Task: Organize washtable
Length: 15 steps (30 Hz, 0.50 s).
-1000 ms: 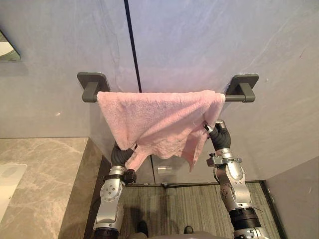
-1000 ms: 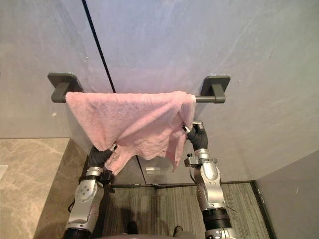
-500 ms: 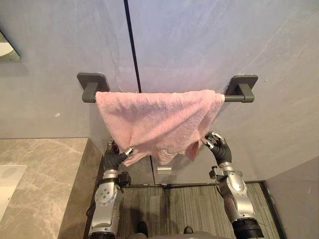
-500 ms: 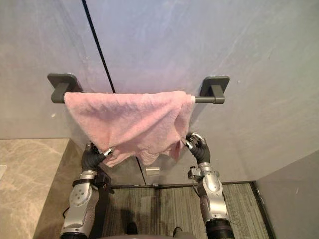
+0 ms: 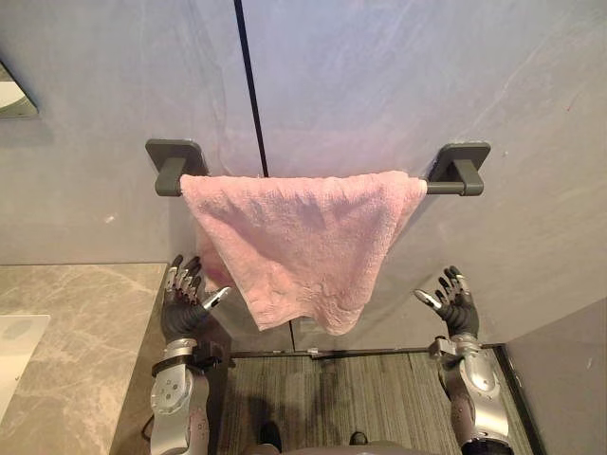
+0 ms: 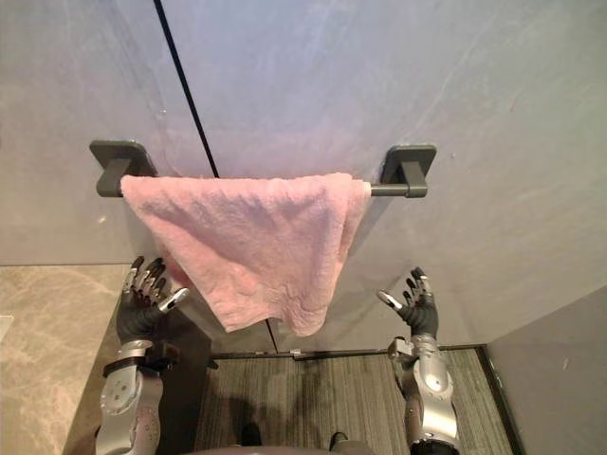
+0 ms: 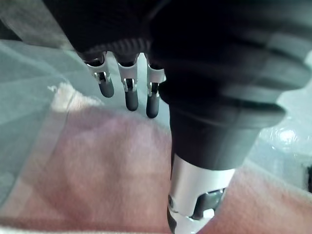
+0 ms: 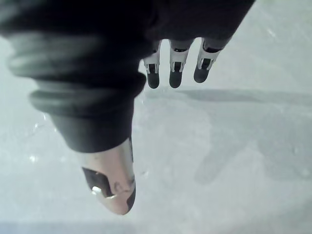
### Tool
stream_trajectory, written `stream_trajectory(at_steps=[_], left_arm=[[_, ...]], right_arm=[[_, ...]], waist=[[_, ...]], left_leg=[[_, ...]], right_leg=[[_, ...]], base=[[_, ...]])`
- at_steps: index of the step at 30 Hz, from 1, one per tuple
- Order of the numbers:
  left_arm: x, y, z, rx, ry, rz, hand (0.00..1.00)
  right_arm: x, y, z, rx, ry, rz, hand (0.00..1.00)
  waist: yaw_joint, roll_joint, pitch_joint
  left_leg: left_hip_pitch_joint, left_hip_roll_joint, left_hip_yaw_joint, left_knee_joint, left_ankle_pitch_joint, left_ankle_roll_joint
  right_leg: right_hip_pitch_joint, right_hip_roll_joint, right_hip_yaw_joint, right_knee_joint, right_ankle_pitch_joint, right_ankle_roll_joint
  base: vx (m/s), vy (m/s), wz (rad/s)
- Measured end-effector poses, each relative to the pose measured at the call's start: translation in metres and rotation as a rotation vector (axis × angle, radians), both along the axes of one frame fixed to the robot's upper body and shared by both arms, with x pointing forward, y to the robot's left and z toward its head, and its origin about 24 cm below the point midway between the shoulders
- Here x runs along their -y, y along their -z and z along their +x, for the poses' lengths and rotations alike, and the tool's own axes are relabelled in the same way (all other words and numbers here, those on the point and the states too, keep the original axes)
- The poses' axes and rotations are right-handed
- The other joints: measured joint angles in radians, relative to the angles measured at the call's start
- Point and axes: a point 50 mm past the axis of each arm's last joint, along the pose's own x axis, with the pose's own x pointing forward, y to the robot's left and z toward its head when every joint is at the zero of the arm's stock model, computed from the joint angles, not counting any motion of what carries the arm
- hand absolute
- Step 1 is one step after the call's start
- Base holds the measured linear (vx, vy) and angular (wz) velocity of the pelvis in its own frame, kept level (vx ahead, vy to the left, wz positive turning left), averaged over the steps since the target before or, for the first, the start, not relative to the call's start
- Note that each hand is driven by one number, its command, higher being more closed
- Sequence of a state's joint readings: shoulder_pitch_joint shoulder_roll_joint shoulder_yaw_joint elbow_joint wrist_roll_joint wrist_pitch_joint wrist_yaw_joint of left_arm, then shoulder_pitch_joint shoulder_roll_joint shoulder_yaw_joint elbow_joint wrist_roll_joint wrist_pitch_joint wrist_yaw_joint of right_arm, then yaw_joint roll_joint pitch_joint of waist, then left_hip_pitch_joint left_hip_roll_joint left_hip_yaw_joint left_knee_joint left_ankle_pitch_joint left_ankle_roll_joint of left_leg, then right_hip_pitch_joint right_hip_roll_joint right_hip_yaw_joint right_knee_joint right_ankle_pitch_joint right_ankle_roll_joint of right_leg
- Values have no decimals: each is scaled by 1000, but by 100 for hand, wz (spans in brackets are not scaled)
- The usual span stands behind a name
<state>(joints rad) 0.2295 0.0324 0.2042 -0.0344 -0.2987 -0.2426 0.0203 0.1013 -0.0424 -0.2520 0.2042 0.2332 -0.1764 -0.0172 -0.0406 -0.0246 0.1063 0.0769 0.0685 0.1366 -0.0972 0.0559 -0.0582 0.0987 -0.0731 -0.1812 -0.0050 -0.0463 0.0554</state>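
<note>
Both hands open, fingers spread, nothing held: left hand (image 5: 182, 315) sits just beside the towel's lower left edge, right hand (image 5: 459, 311) hangs well clear on the other side. Grey wall (image 5: 398, 76) behind, marble counter (image 5: 76, 327) at lower left. Pink towel (image 5: 299, 237) is draped over the towel bar (image 5: 441, 188), covering most of it, with the hem hanging skewed to a point. Hanging step looks finished to me. Next: either square up the hem with a light pinch, or turn to the counter.
</note>
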Motion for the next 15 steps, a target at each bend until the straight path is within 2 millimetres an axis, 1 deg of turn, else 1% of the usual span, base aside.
stream_trajectory(at_steps=[2, 4, 7, 12, 15], left_arm=[[-6, 0, -2, 4, -26, -14, 0], [-13, 3, -9, -7, -60, -23, 0], [-19, 4, -13, -9, -87, -38, 0], [-24, 4, -17, -4, -94, -46, 0], [-29, 3, -19, 6, -124, -56, 0]], right_arm=[[9, -4, -5, 13, 42, -10, 0], [20, -11, -10, 39, 90, -26, 0], [33, -14, -16, 48, 162, -29, 0], [42, -16, -20, 62, 226, -18, 0], [49, -35, -21, 138, 258, -49, 0]], waist=[[0, 2, 0], [-3, 3, 0], [-3, 3, 0], [-2, 9, -3], [-3, 21, -5]], left_leg=[[1, 0, 0, 0, 0, 0], [1, 0, 2, 0, 0, 0], [3, 0, 2, 0, 0, 0], [4, 0, 1, 0, 0, 0], [5, 0, 2, 0, 0, 0]], right_leg=[[1, 0, 0, 0, 0, 0], [1, 0, 2, 0, 0, 0], [2, 0, 2, 0, 0, 0], [3, 0, 2, 1, 0, 0], [4, -1, 2, 2, 0, 0]], base=[[0, 0, 0], [0, 0, 0], [0, 0, 0], [0, 0, 0], [0, 0, 0]])
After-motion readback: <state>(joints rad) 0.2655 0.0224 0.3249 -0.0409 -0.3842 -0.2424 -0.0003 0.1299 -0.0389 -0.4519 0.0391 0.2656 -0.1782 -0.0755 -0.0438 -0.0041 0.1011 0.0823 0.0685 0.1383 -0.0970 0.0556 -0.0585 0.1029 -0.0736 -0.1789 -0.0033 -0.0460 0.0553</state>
